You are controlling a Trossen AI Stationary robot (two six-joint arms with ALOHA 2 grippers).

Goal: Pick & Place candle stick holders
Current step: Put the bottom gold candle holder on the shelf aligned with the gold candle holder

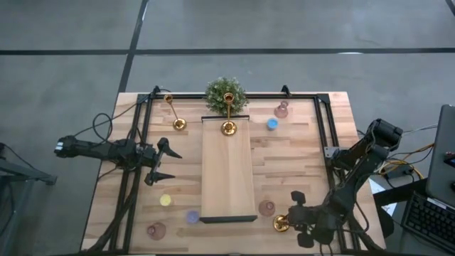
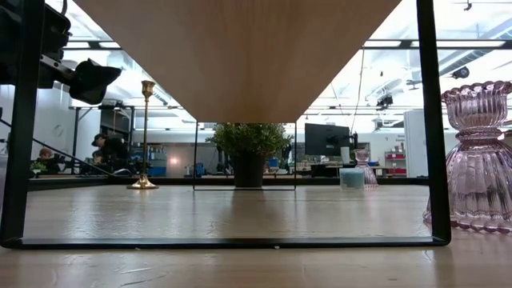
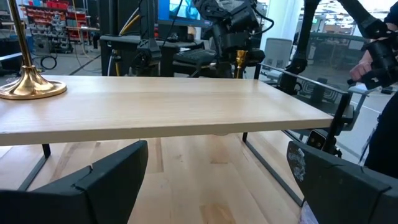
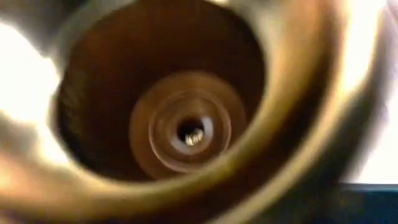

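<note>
Left hand (image 1: 165, 162) hovers over the desk's (image 1: 298, 160) left side, fingers spread wide, nothing between them, pointing toward the raised wooden board (image 1: 227, 167) at centre. Nearest holders to it: gold holder (image 1: 174, 114) toward the far left corner, tilted in the high view, well apart from the hand; yellow round holder (image 1: 166, 200) and purple round holder (image 1: 192, 216) on the near side of it, both apart; pinkish glass holder (image 1: 156, 230) at the near left edge.

Board centre: second gold holder (image 1: 228, 117) stands upright on the board's far end, just in front of the bushy green plant (image 1: 226, 92). Left wrist view shows its base (image 3: 28, 84) sitting on the board top.

Right of the board: blue round holder (image 1: 272, 124) and a pinkish glass holder (image 1: 281, 109) near the far right corner; another pinkish glass holder (image 1: 267, 208) near the board's near right corner, large in the low view (image 2: 478, 156).

Right hand (image 1: 293, 219) is low at the near right corner, just beside that pink one. Third gold holder (image 1: 281, 222) sits right at its fingers, round base showing toward the board. Right wrist view is filled by the gold holder's cup (image 4: 186, 118), looking straight down into it. Fingers look narrowed around the holder; can't tell if the grip is actually firm.
</note>
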